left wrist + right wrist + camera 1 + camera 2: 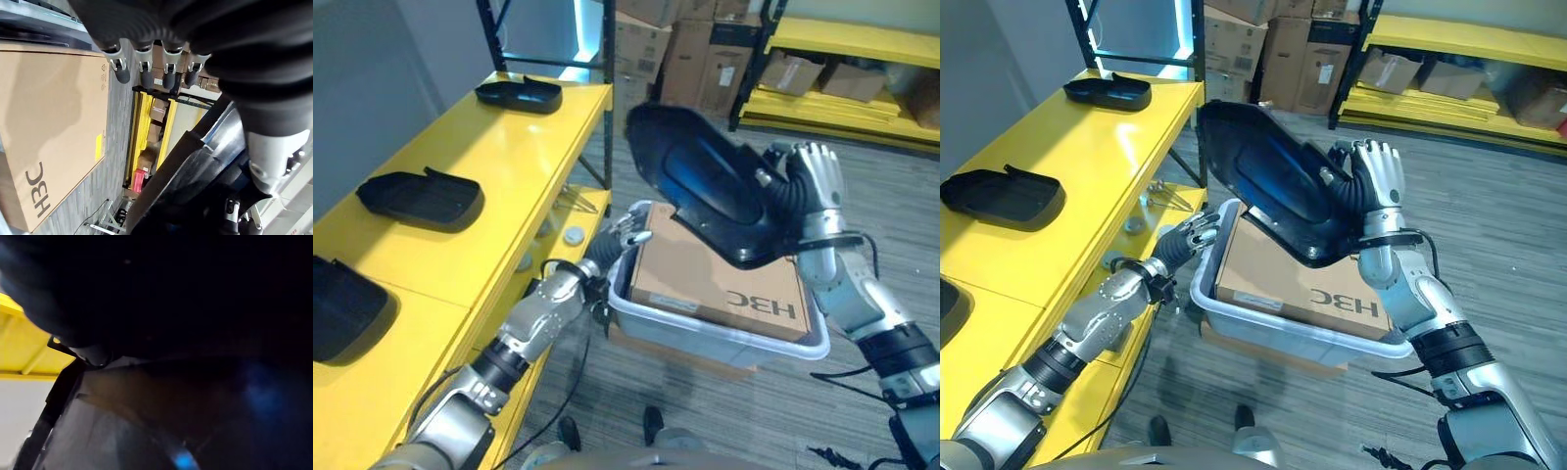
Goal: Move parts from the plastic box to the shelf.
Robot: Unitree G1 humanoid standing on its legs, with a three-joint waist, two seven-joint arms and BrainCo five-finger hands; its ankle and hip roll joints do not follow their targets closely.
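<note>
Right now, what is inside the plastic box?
Inside the plastic box lies a brown cardboard box. The black part, held above by the right hand, covers its far end.

My two head eyes looking down from just above the grey plastic box [724, 338], both sharing it and the yellow shelf [1087, 176] beside it, my left wrist camera close over the box, my right wrist camera pressed against the black part [195, 382].
</note>
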